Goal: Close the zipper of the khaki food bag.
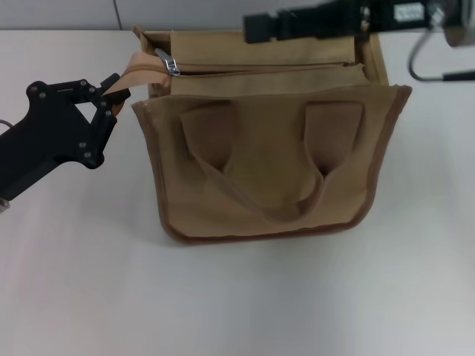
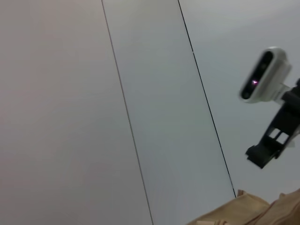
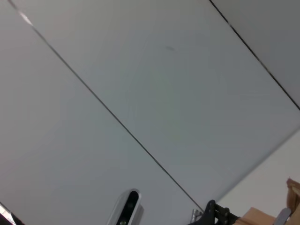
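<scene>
Khaki food bag [image 1: 260,174] hides the zipper's [image 1: 172,67] far run; left gripper [image 1: 111,95] pinches its end tab.

Khaki food bag [image 1: 267,163] on table [image 1: 82,282], just right of left gripper [image 1: 111,93]. Zipper [image 1: 252,68] along bag top, slider near left gripper. Right gripper [image 1: 256,28] above bag's top edge.
</scene>
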### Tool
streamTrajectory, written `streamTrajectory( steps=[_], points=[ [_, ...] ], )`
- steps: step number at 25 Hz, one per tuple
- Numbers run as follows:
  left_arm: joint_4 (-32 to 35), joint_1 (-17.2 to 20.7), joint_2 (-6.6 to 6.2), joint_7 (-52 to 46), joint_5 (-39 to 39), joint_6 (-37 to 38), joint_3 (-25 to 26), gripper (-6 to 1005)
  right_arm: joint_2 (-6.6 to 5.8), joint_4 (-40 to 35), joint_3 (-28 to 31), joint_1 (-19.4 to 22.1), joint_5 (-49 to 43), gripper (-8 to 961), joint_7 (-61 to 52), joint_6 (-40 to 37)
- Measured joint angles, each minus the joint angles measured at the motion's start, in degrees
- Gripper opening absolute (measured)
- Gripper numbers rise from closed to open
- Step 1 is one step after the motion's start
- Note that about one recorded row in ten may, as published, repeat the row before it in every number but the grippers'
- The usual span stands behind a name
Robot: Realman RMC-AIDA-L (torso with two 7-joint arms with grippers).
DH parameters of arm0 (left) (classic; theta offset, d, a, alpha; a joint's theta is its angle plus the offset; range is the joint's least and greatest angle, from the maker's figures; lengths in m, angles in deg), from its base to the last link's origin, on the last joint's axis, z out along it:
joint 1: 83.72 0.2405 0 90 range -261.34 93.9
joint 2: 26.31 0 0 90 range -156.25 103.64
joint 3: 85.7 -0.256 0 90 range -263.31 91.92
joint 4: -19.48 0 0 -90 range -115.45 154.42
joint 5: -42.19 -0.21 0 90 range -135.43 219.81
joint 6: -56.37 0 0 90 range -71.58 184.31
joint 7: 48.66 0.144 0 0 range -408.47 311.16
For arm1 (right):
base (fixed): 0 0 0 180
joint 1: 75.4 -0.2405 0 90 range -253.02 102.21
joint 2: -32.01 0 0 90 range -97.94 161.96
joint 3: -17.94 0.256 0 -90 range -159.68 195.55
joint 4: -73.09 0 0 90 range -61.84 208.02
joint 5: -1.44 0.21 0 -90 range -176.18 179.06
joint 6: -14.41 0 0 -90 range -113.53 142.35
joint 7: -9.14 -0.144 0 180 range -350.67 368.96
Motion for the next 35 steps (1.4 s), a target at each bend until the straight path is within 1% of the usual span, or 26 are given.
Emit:
streamTrajectory(
  steps=[4,9,14,21,35],
  points=[
    [0.0,-0.1,0.0,-0.1,0.2,0.8,0.0,24,-0.31,0.1,-3.1,-3.0,0.0,765,-7.3,3.7],
    [0.0,-0.3,0.0,-0.2,0.6,1.0,0.0,25,-0.35,0.3,-8.1,-6.0,-0.1,765,-14.9,8.7],
    [0.0,-0.6,0.01,-0.3,0.6,0.8,0.0,25,-0.3,0.5,-11.3,-7.6,-0.7,765,-19.0,11.7],
    [-0.1,-1.0,0.01,-0.3,0.6,1.0,-0.1,26,0.03,2.3,-11.8,-9.0,-3.1,765,-20.3,13.7],
    [-0.2,-2.5,-0.05,-1.8,0.6,2.3,-0.4,28,0.96,5.0,-13.7,-10.4,-3.2,765,-20.4,17.5]
  ],
)
